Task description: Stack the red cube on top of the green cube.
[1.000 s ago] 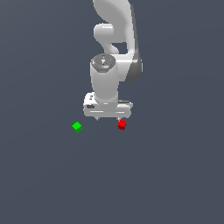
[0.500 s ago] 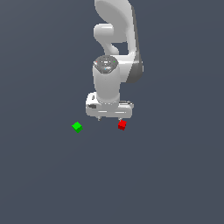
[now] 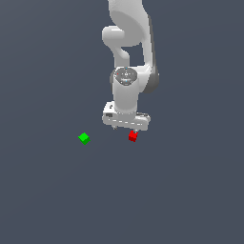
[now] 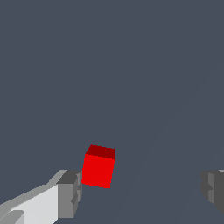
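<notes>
The red cube (image 3: 133,137) lies on the dark grey floor, just under the side of the hand that is toward the exterior view's right. The green cube (image 3: 84,138) lies apart from it, toward the exterior view's left. My gripper (image 3: 126,127) hangs low over the floor, open and empty. In the wrist view the red cube (image 4: 98,168) sits close beside one finger (image 4: 70,193), off centre in the wide gap, and the other finger (image 4: 214,186) is far from it. The green cube is out of the wrist view.
The floor (image 3: 190,190) is a plain dark grey surface. The white arm (image 3: 128,47) rises behind the hand.
The hand has moved slightly down and toward the exterior view's right, closer over the red cube. Both cubes have stayed where they were.
</notes>
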Controlling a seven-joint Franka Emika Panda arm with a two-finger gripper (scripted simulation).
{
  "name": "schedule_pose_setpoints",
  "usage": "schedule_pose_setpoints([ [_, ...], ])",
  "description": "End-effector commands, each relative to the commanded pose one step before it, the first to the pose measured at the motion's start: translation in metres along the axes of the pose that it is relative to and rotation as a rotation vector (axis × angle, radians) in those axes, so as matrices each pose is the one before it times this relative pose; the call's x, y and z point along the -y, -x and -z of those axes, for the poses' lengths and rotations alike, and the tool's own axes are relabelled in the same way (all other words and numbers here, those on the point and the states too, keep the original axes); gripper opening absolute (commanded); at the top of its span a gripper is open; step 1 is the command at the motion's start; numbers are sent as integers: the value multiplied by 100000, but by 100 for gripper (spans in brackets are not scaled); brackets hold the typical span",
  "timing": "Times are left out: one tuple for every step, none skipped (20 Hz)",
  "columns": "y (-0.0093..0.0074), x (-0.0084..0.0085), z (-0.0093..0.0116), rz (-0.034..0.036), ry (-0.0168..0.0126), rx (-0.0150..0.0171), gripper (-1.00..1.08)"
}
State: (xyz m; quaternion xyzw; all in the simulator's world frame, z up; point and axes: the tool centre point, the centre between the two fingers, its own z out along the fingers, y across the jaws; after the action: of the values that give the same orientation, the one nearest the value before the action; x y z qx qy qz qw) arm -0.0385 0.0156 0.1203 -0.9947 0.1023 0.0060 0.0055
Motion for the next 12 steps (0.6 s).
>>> schedule_pose_setpoints([
  [918,838,-1172,-4162,182,-319,100],
  [330,308,-436,-1566,71,-127,100],
  [306,289,-408,-1467,68,-119,100],
  [282,273,-382,-1365,64,-110,100],
  [258,256,-356,-1266,60,-102,100],
  [236,240,-330,-1169,57,-93,100],
  [215,222,-305,-1078,53,-86,100],
  [196,204,-280,-987,49,-79,100],
  [178,187,-254,-894,45,-71,100],
  [159,167,-229,-805,41,-64,100],
  [140,150,-203,-711,36,-57,100],
  [120,131,-178,-623,32,-49,100],
])
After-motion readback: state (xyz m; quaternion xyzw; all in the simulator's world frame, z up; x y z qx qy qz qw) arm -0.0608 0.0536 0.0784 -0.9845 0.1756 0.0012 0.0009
